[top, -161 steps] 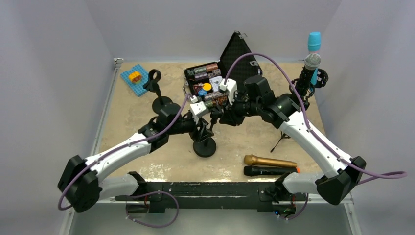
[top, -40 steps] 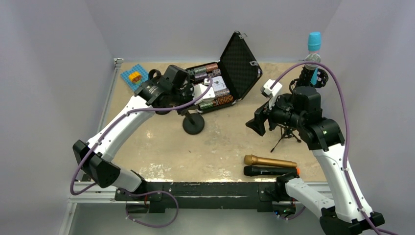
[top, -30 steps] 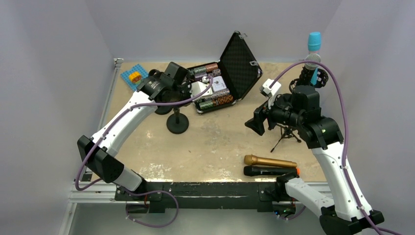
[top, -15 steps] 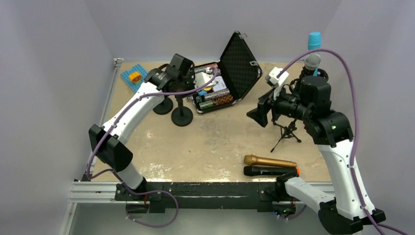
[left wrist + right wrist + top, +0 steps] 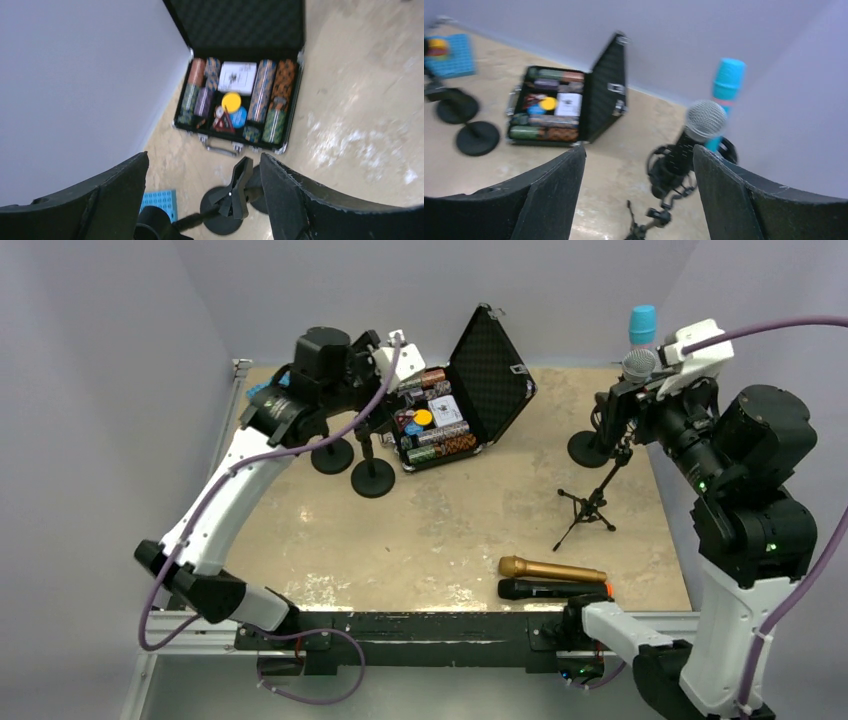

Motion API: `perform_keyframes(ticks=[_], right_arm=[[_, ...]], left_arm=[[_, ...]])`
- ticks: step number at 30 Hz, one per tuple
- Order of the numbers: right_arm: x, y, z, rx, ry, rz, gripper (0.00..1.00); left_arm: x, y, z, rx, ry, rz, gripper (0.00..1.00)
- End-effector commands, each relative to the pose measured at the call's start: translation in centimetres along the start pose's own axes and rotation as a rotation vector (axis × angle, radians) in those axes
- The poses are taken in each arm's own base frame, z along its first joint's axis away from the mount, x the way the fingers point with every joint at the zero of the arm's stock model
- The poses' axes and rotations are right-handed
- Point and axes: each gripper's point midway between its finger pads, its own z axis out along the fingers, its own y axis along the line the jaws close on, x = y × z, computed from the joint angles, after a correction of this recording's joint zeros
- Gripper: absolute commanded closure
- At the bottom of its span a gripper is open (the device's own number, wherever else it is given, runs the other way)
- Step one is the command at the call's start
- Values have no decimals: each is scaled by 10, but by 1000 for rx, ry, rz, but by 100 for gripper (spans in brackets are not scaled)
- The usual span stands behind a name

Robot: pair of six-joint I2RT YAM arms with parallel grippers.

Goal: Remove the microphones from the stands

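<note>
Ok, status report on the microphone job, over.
Left end effector and right end effector open, empty. Silver-headed microphone seated in tripod stand, untouched. Blue-headed microphone close behind it.

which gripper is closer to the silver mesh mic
Right. The right gripper faces the microphone close by; the left gripper is across the table, above the round-base stands.

You are looking down on the whole desk [image 5: 450,530] from above its near edge. Both wrist cameras are hanging high, the left nearer, all three sharing the open poker-chip case [image 5: 240,95].
</note>
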Motion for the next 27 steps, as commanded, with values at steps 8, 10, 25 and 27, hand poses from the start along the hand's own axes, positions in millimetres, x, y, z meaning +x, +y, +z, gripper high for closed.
perform_keyframes(ticks=[8, 10, 25, 27], right_arm=[[72, -108, 29, 457, 264, 148, 16], [78, -116, 38, 476, 272, 139, 16], [123, -122, 90, 406, 303, 117, 28], [128, -124, 93, 413, 300, 101, 28]], left_arm=[[-101, -74, -107, 405, -520, -108, 17], [-98, -79, -109, 415, -521, -121, 17], [-83, -86, -110, 411, -492, -143, 18], [-83, -87, -109, 419, -493, -151, 18]])
